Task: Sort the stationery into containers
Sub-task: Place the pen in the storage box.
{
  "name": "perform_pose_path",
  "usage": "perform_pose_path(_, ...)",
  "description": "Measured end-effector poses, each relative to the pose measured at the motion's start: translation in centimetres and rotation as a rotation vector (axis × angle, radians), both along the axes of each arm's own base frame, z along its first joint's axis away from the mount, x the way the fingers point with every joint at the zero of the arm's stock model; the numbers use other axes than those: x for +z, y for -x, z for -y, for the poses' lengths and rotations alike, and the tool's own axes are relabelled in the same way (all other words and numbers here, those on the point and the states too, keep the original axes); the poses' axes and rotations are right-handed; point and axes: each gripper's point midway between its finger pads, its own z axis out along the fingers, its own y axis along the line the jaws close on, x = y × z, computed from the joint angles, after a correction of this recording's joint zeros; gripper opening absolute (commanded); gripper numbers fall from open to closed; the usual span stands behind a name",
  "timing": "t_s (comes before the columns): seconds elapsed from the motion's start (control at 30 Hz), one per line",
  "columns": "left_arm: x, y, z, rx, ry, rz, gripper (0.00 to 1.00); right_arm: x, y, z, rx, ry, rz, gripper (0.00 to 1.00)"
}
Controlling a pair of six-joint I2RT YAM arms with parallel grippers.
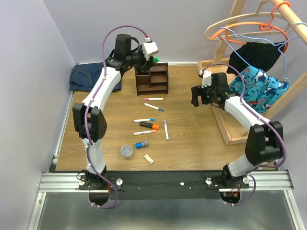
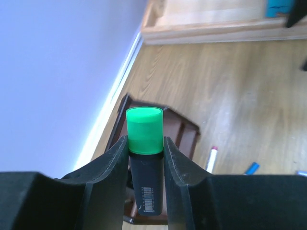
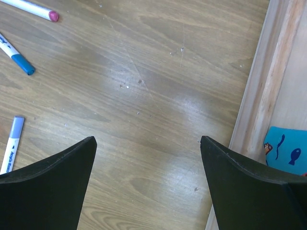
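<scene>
1. Markers [image 1: 153, 99], slim, white, colour-capped, lie scattered mid-frame on the wooden table [image 1: 192, 139] in the top view; the left gripper [image 1: 152, 56] hangs over the small dark brown wooden organiser [image 1: 154, 79], upper centre, apparently to drop.
2. Left wrist view: its fingers [image 2: 117, 163] clench a green-capped black highlighter [image 2: 144, 128], cap away from the organiser.
3. Right wrist view: right gripper [image 3: 148, 158] spread wide, grasping nothing, likely idle.

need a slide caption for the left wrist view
Left end effector grips a green highlighter above the dark wooden organiser.
</scene>
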Motion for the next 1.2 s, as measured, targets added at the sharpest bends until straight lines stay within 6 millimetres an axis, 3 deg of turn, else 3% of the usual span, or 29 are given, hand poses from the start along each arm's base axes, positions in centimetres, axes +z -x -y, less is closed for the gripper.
perform_pose_path(0.13,-2.8,-4.0,-2.2,0.101,0.073,-0.072,0.33,0.4,-0.3,-0.1,0.0,-0.001,0.007,0.97)
perform_pose_path(0.3,-6.3,-6.6,-2.6,0.148,0.109,-0.134,0.33,0.7,-0.5,-0.1,0.0,-0.001,0.013,0.97)
perform_pose_path(0.87,-10.6,-9.4,-2.0,0.174,0.124,-0.147,0.32,-0.1,0.3,0.1,0.006,0.011,-0.012,0.97)
perform_pose_path(1.2,-10.9,-10.2,-2.7,0.187,0.127,-0.138,0.32,-0.8,0.3,0.1,0.007,0.015,-0.028,0.97)
